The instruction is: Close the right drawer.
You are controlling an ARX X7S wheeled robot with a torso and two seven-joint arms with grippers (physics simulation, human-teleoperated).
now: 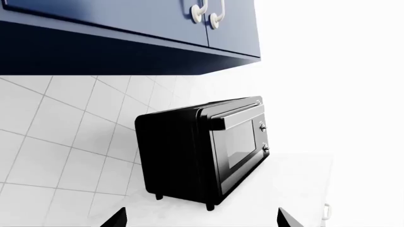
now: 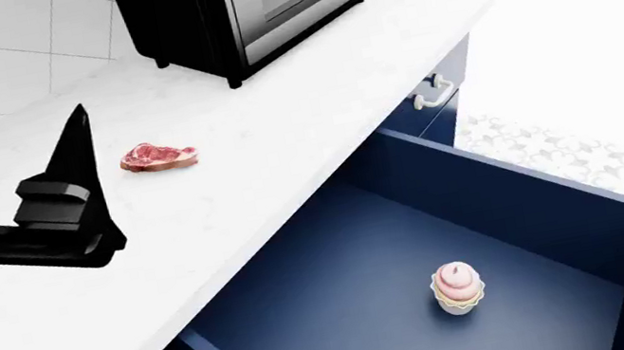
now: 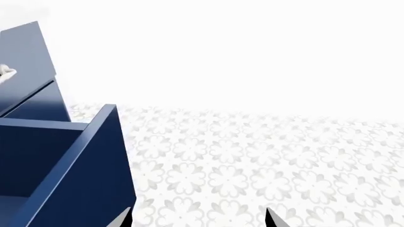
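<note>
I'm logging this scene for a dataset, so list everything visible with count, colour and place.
Glossy navy-blue drawer: one, pulled wide open below the counter.
Pink-frosted cupcake: one, on the drawer floor.
Raw red steak: one, on the counter.
Black toaster oven: one, at the counter's back by the tiled wall.
White marble counter: one.
Navy upper cabinets: white handles, above the oven.
White curved handle: one, on the navy front beyond the drawer.
Floral floor tiles: pale.
Left gripper: black, open, over the counter.
Right gripper: only its tips show, spread.
</note>
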